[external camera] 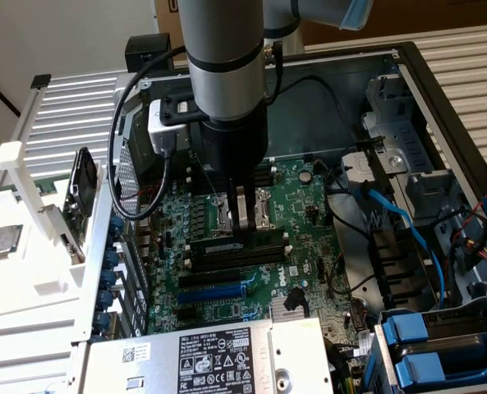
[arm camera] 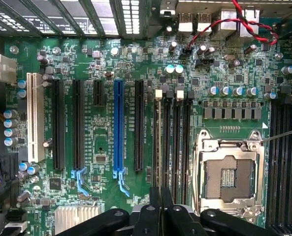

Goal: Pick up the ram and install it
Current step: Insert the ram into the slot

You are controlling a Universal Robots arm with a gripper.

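Ram (external camera: 233, 245) sits edge-up in 1 of the 4 long black slots (arm camera: 178, 142) beside the open processor socket (arm camera: 229, 174). In the wrist view it shows only as a thin pale edge (arm camera: 158, 142) in the slot farthest from the socket. The claw (external camera: 244, 230) stands straight above it with its 2 fingers (arm camera: 154, 209) drawn together and their tips at the stick's top edge. Whether they pinch it cannot be told. On the green motherboard (arm camera: 106, 142) lie 1 blue expansion slot (arm camera: 118, 128), 1 white slot (arm camera: 35, 118) and 4 black ones. On the white surface (external camera: 38, 312) at the exterior view's left rests 1 square silver chip (external camera: 2, 240).
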